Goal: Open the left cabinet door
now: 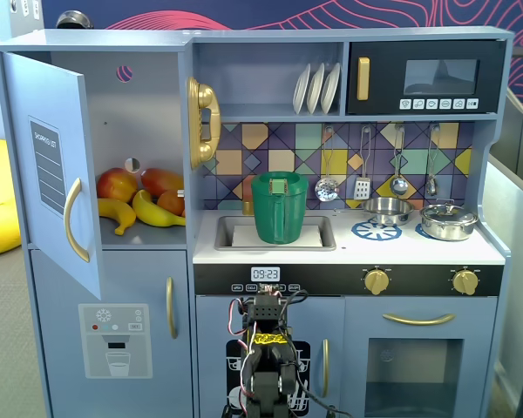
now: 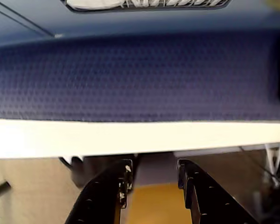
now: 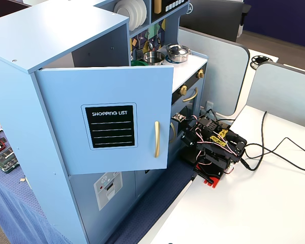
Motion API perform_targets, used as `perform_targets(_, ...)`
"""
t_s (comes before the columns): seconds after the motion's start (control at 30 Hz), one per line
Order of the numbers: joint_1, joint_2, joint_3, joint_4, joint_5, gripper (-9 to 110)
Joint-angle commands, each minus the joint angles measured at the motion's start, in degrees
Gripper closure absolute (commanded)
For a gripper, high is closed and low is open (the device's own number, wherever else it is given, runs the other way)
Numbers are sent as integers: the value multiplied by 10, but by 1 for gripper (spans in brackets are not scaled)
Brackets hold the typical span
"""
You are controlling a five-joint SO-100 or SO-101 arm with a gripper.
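Note:
The left cabinet door (image 1: 52,174) is blue-grey with a black "SHOPPING LIST" panel (image 3: 110,126) and a curved gold handle (image 1: 72,219). It stands swung wide open on its left hinge, as both fixed views show (image 3: 107,122). Toy apples and bananas (image 1: 141,202) lie inside the open cabinet. My arm (image 3: 216,150) sits folded low on the white table in front of the kitchen, well away from the door. In the wrist view my gripper (image 2: 153,175) has its black jaws apart with nothing between them, pointing at the table edge.
Below the open door is a blue door with a water-dispenser graphic (image 1: 113,340). A green pitcher (image 1: 279,207) stands in the sink, and a pot (image 1: 449,220) on the hob. Cables (image 3: 279,152) trail across the white table (image 3: 254,203). Grey dividers (image 3: 229,66) stand behind.

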Motion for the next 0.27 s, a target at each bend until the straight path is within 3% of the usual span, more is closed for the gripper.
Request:
perform_targets(0.0,4,8,-1,79,-17,97)
perform_targets(0.23,-2,14,-1,109,58,96)
